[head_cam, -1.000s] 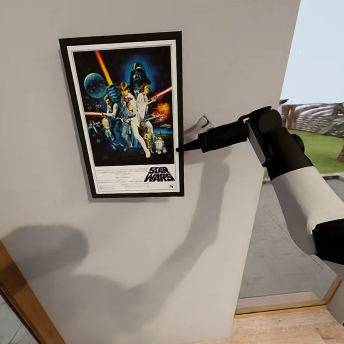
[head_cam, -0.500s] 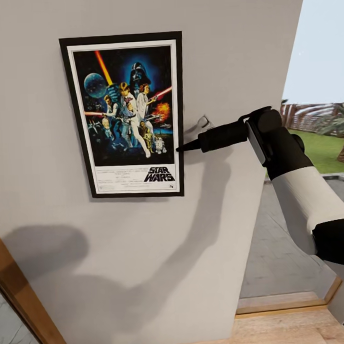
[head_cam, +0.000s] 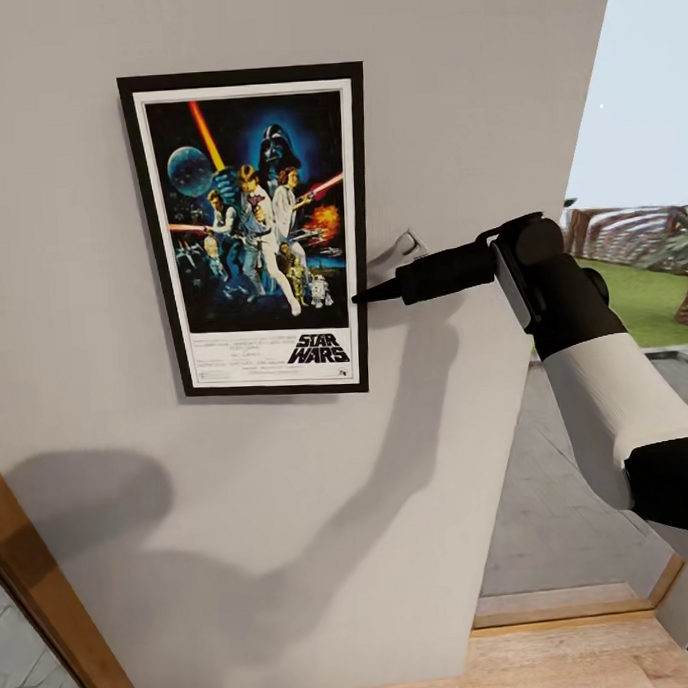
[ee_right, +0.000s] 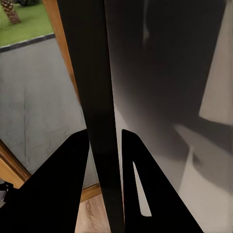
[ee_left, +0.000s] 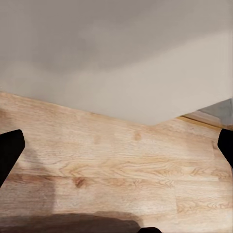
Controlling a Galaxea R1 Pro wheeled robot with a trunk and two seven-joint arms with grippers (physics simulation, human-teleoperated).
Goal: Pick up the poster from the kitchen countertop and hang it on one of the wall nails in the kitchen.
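One poster [head_cam: 257, 231] shows in the head view, held upright just in front of the light grey wall [head_cam: 453, 89], its black frame around a white border, colourful figures on dark blue and the black "STAR WARS" logo near its lower edge. The right end effector [head_cam: 367, 295] reaches in from the right side, its dark tips meeting the poster's right edge a little above the logo. The black and white right arm [head_cam: 596, 373] runs back toward the lower right corner. Shadows of the arm fall across the wall below the poster. A wooden door frame [head_cam: 55, 607] slants at the lower left, and past the wall's right edge lie a paved terrace [head_cam: 551, 495], grass and sky.

In the left wrist view, the left end effector [ee_left: 116, 148] is spread wide, one dark fingertip at each side margin, with nothing between them. Beyond it lie a wooden floor [ee_left: 116, 165] and the foot of the grey wall.

In the right wrist view, the right end effector's two black fingers [ee_right: 58, 194] are pressed onto the poster's thin dark edge [ee_right: 99, 97], which runs between them. The grey wall stands on one side of that edge, the terrace and grass on the other.
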